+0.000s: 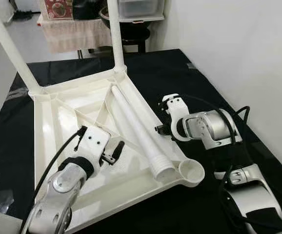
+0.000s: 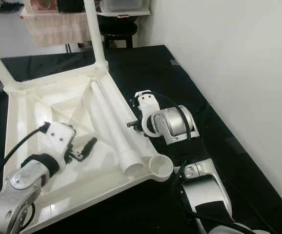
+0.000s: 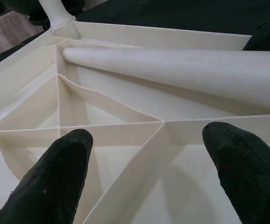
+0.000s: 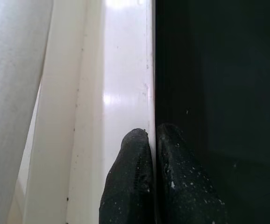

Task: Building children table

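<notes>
A white plastic table top (image 1: 48, 146) lies upside down on a black cloth. Two white legs (image 1: 115, 34) (image 1: 9, 44) stand in its far corners. A loose leg (image 1: 136, 126) lies inside along the right rim, its ribbed end near the empty corner socket (image 1: 191, 171). My left gripper (image 1: 115, 152) hovers open over the ribbed underside, and in the left wrist view its fingers (image 3: 55, 177) spread toward the loose leg (image 3: 181, 70). My right gripper (image 1: 159, 128) is at the right rim, its fingers (image 4: 130, 186) pinched shut on the thin rim edge (image 4: 125, 70).
The black cloth (image 1: 180, 78) covers the work table under the table top. A white wall (image 1: 248, 48) runs close along the right. At the back stand a dark stool (image 1: 131, 34) and a low shelf draped with a towel (image 1: 72, 31).
</notes>
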{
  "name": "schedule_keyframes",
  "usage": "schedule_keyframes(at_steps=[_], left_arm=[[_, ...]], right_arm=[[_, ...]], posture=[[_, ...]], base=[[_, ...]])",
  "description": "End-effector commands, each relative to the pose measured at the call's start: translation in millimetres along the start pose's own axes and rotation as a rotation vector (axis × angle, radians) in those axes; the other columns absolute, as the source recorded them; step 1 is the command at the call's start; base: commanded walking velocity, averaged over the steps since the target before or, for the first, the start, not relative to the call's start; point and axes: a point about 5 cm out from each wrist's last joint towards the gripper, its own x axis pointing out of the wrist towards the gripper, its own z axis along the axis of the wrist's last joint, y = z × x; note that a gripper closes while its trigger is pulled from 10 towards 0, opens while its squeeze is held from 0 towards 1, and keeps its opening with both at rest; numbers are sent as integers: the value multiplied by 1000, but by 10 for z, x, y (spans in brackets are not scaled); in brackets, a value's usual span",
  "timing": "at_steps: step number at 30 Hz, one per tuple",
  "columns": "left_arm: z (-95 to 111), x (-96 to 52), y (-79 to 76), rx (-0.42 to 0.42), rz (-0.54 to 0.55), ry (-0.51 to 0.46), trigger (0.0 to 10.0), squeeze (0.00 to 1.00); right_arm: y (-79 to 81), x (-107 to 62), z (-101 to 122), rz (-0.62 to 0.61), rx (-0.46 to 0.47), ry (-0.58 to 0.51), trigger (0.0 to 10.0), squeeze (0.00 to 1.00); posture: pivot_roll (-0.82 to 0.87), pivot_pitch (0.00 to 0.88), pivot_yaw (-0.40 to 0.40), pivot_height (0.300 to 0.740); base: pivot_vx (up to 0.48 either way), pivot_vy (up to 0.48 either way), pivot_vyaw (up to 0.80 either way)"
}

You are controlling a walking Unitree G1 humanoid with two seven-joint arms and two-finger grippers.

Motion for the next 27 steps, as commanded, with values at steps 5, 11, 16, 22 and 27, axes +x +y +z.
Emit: schedule_keyframes(at_steps=[5,11,16,22,27], left_arm=[[-22,-49,-147,33,-135,-12,10000,0],[-34,-57,-240,43,-191,-11,10000,0],[-29,-58,-231,42,-195,-13,10000,0],[-44,-83,-279,23,-242,-11,10000,0],[-98,-137,-342,9,-287,16,10000,0]], right_arm=[[76,-139,173,119,-106,-151,10000,176],[69,-89,75,107,-111,-113,10000,1000],[54,-99,103,100,-101,-132,10000,1000],[157,-136,105,146,-167,-124,10000,1000],[344,-130,-30,197,-243,-41,10000,1000]], posture=[[-106,119,-29,740],[-103,122,-26,740],[-102,122,-26,740],[-107,124,-28,740],[-110,127,-29,740]], base=[[0,0,0],[0,0,0],[0,0,0],[0,0,0],[0,0,0]])
